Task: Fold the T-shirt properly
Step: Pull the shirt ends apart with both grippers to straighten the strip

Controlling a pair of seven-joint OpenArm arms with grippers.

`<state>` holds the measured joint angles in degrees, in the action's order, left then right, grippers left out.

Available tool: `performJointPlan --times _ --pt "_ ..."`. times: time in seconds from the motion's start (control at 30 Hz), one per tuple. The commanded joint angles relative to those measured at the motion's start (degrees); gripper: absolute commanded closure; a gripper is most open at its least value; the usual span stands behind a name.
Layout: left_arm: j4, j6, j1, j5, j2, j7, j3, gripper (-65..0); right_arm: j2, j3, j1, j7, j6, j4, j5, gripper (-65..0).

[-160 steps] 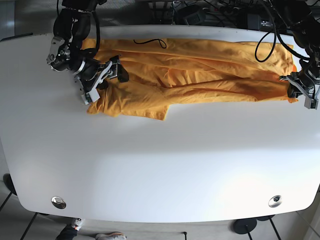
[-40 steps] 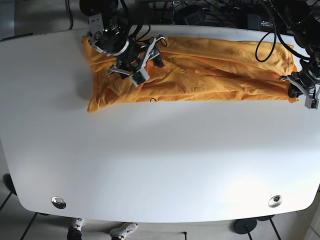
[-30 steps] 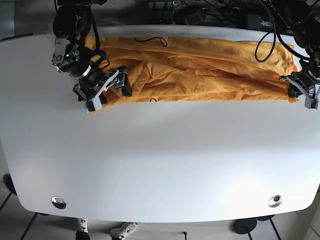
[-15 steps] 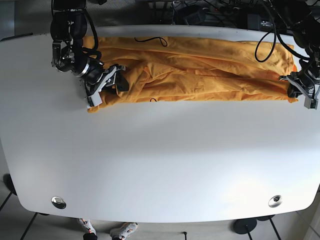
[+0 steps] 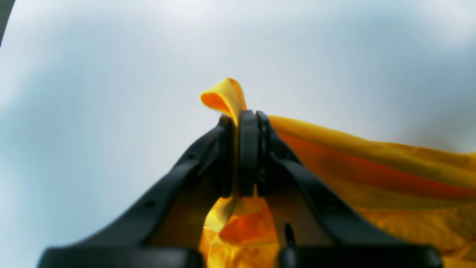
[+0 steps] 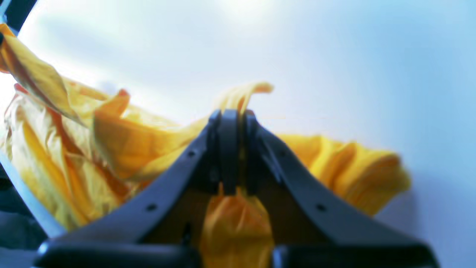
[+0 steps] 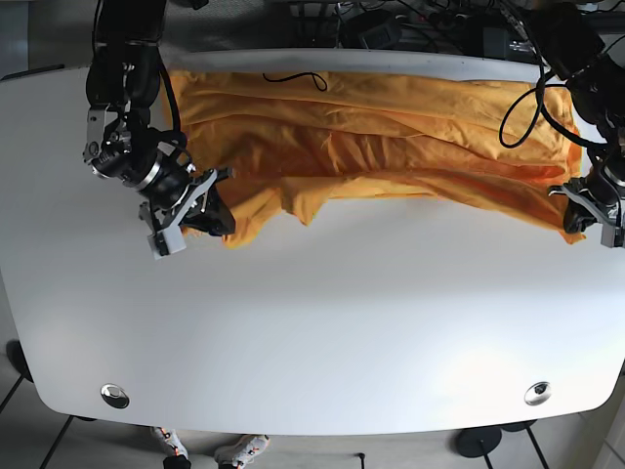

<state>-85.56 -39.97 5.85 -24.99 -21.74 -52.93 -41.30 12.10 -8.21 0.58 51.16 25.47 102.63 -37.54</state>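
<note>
The orange T-shirt (image 7: 371, 127) lies stretched across the far half of the white table (image 7: 322, 322), creased, its near edge pulled forward at both ends. My right gripper (image 7: 200, 219), on the left of the base view, is shut on the shirt's near-left edge. The right wrist view shows the right gripper (image 6: 230, 115) with bunched T-shirt fabric (image 6: 122, 145) pinched between its black fingers. My left gripper (image 7: 586, 221), at the right side, is shut on the shirt's near-right corner. In the left wrist view a fold of T-shirt cloth (image 5: 227, 96) sticks up past the closed left gripper (image 5: 243, 119).
A black cord loop (image 7: 295, 79) rests on the shirt's far edge. Cables and dark equipment (image 7: 420, 24) crowd the space behind the table. Two metal discs (image 7: 114, 395) (image 7: 537, 393) sit near the table's front edge.
Both grippers have moved toward the table's front, dragging the shirt's near edge with them. The shirt's left part has opened out wider than half a second ago.
</note>
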Motion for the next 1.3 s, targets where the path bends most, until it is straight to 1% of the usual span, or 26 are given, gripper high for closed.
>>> performJointPlan --times 0.03,0.1,0.17,0.23,0.37,0.47,0.53,0.67,0.73,0.77,0.8,0.83,0.9,1.1,1.2,1.23,1.27,1.3 --pt "-0.9 0.0 3.3 -0.8 -1.4 1.5 1.3 0.0 1.1 -0.3 -4.8 0.3 0.15 -0.9 -0.9 -1.6" --pt "-0.7 0.0 5.7 -0.7 -1.5 1.5 1.7 0.0 1.6 -0.3 -9.2 0.5 0.15 -3.8 -0.8 -1.6" --pt "-0.7 0.0 7.6 -0.7 -1.5 1.5 1.8 0.0 2.8 -0.2 -12.5 0.7 0.15 -6.1 -0.9 -1.6" --pt "-0.7 0.0 8.6 -0.7 -1.5 1.5 1.8 0.0 3.3 -0.1 -14.3 1.1 0.15 -6.5 -1.4 -1.6" --pt "-0.7 0.0 8.2 -1.1 -1.7 1.5 1.6 0.0 3.4 -0.9 -15.0 5.9 0.15 -3.9 -1.4 -1.6" --pt "-0.9 0.0 5.9 -1.2 -1.8 1.5 1.3 0.0 2.8 -3.8 -11.1 9.0 0.15 1.0 -1.5 -1.6" --pt "-1.1 0.0 4.2 -1.2 -1.8 1.5 1.1 0.0 2.2 -4.1 -8.3 9.5 0.15 3.3 -1.5 -1.6" --pt "-1.2 0.0 -1.1 -1.2 -1.8 1.5 -1.7 0.0 0.7 -4.1 1.7 9.9 0.15 10.8 -1.5 -1.6" --pt "-1.0 0.0 -3.9 -1.2 -1.8 1.5 -2.8 0.0 0.0 -5.9 6.2 12.0 0.15 12.8 -1.7 -1.6" --pt "-1.0 0.0 -5.9 -1.2 -1.8 1.5 -3.8 0.0 -1.5 -8.3 8.9 12.6 0.15 13.0 -4.1 -1.6" --pt "-1.0 0.0 -7.0 -1.2 -1.8 1.5 -4.4 0.0 -1.9 -9.9 10.5 12.7 0.15 13.1 -6.3 -1.6" --pt "-0.9 0.0 -8.6 -1.2 -1.9 1.5 -4.8 0.0 -1.9 -11.1 12.4 13.3 0.15 13.1 -9.0 -1.6" --pt "-0.9 0.0 -10.7 -1.2 -1.9 1.5 -4.8 0.0 -1.9 -11.4 14.6 13.8 0.15 13.1 -10.7 -1.6" --pt "-0.9 0.0 -16.4 -1.2 -1.9 1.5 -5.2 0.0 -1.9 -11.4 21.7 13.4 0.15 13.1 -10.6 -1.7" --pt "-0.8 0.0 -18.2 -0.8 -1.9 1.5 -5.2 0.0 -1.9 -11.4 23.2 13.3 0.15 13.0 -10.5 -2.1" --pt "-0.8 0.0 -18.7 -0.8 -1.9 1.5 -5.1 0.0 -1.9 -11.4 23.3 13.3 0.15 13.0 -10.5 -3.2" --pt "-0.8 0.0 -19.0 -0.8 -1.9 1.5 -4.8 0.0 -1.9 -11.4 23.4 13.3 0.15 13.0 -10.5 -6.5" --pt "-0.8 0.0 -19.0 -0.7 -2.0 1.5 -4.6 -1.7 -1.9 -11.4 23.4 13.3 0.15 13.0 -10.5 -16.3"
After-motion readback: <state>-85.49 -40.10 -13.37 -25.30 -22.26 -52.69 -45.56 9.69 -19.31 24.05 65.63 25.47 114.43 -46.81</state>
